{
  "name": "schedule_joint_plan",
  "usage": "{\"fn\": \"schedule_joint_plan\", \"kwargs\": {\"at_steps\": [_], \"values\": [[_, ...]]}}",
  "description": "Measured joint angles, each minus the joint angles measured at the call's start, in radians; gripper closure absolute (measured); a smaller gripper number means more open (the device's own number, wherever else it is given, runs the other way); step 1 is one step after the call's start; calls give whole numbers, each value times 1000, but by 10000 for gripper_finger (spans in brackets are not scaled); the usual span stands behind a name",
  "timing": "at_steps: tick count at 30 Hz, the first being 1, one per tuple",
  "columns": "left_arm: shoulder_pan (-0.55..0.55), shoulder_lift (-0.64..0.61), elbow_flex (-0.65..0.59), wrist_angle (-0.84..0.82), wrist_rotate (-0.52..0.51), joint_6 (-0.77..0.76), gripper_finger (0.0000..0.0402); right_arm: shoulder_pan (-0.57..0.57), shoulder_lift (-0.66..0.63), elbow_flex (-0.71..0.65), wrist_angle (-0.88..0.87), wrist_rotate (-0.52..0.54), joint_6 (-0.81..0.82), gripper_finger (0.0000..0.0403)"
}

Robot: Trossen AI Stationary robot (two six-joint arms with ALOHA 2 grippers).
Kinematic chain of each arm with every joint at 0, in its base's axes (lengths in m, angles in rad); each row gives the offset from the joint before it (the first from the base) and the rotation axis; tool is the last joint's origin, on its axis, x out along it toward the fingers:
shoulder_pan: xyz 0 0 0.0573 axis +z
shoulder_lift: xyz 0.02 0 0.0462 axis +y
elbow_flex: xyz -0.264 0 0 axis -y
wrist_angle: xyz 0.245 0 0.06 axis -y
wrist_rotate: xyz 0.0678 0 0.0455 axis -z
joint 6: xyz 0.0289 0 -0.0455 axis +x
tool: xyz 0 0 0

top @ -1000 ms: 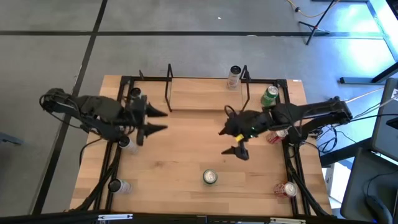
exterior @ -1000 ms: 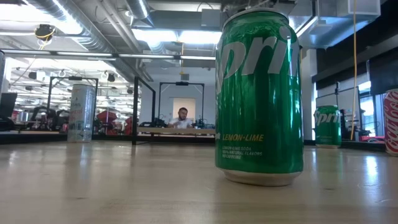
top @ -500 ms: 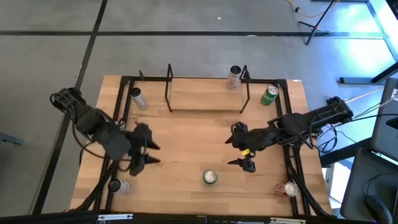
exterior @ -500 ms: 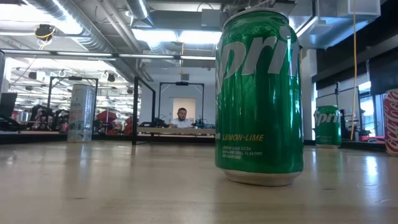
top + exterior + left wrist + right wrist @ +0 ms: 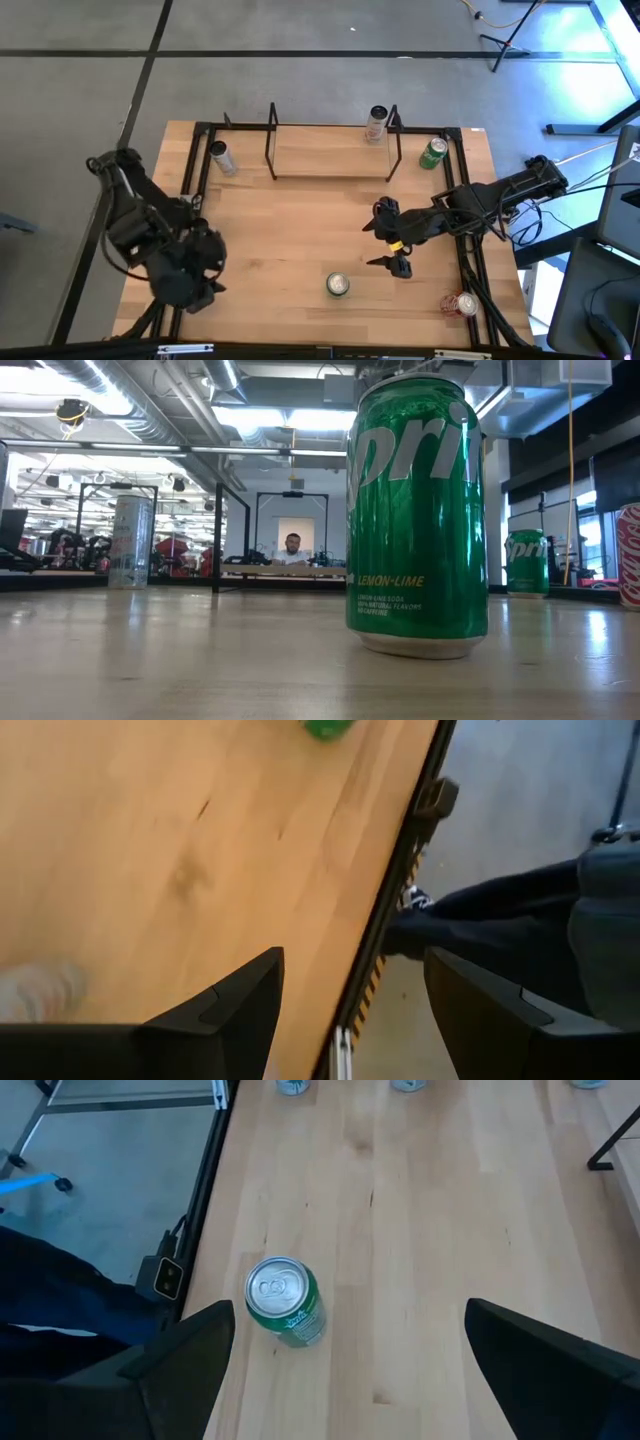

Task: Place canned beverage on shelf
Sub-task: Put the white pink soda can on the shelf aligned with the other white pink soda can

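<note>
A green Sprite can (image 5: 338, 285) stands upright on its base near the table's front edge; it fills the low view (image 5: 417, 510) and shows in the right wrist view (image 5: 285, 1302). The shelf (image 5: 335, 150), black rods on a light board, stands at the table's far edge. My right gripper (image 5: 383, 245) is open and empty, a little to the right of and beyond the green can. My left gripper (image 5: 350, 1020) is open and empty over the table's near left corner (image 5: 203, 278).
A silver can (image 5: 377, 123) stands at the shelf's far right end, and a second green can (image 5: 433, 153) is to the shelf's right. Another silver can (image 5: 220, 157) is at the far left, a red can (image 5: 462, 304) at the near right.
My left arm has drawn back from the table's left middle toward the near left corner and turned about. My right gripper has gone toward the near edge, closer to the green can, staying open. The cans have not moved.
</note>
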Motion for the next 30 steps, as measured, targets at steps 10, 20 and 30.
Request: {"fn": "schedule_joint_plan", "kwargs": {"at_steps": [10,20,30], "values": [[-163,40,0,-126,58,-205,167,0,0,0,-2,-1,-7,23],[-286,137,0,-193,107,-203,167,-1,0,0,-2,-1,-11,23],[-338,183,-23,-227,107,-230,167,-1,0,0,0,23,-8,23]]}}
